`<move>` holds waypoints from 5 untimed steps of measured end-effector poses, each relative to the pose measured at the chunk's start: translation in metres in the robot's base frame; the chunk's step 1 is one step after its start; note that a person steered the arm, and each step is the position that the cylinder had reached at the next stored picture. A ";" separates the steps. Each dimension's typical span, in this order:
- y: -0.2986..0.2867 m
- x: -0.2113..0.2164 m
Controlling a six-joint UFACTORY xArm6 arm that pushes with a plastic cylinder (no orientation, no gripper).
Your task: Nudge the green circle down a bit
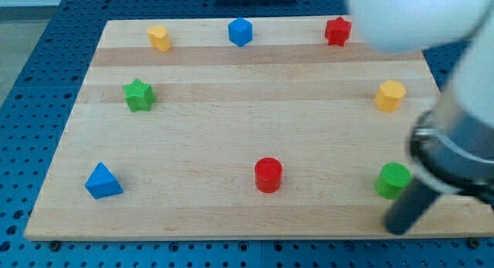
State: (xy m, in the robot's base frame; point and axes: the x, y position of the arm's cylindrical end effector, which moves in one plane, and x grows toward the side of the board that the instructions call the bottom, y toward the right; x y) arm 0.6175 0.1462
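The green circle (391, 179) sits near the board's bottom right corner. My tip (397, 228) is at the end of the dark rod, just below and slightly right of the green circle, near the board's bottom edge. The rod slants up to the right, and its upper part passes close by the circle's right side. I cannot tell whether it touches the circle.
On the wooden board (231, 214) are a red cylinder (268, 174), a blue triangle (102, 181), a green star (139, 95), a yellow block (159, 38), a blue cube (240, 31), a red star (337, 30) and a yellow hexagon (390, 96). The blurred white arm (463, 106) fills the view's right.
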 end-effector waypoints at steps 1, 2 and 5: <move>-0.048 -0.004; -0.104 -0.045; -0.221 -0.141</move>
State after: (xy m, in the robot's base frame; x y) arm 0.4762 -0.0743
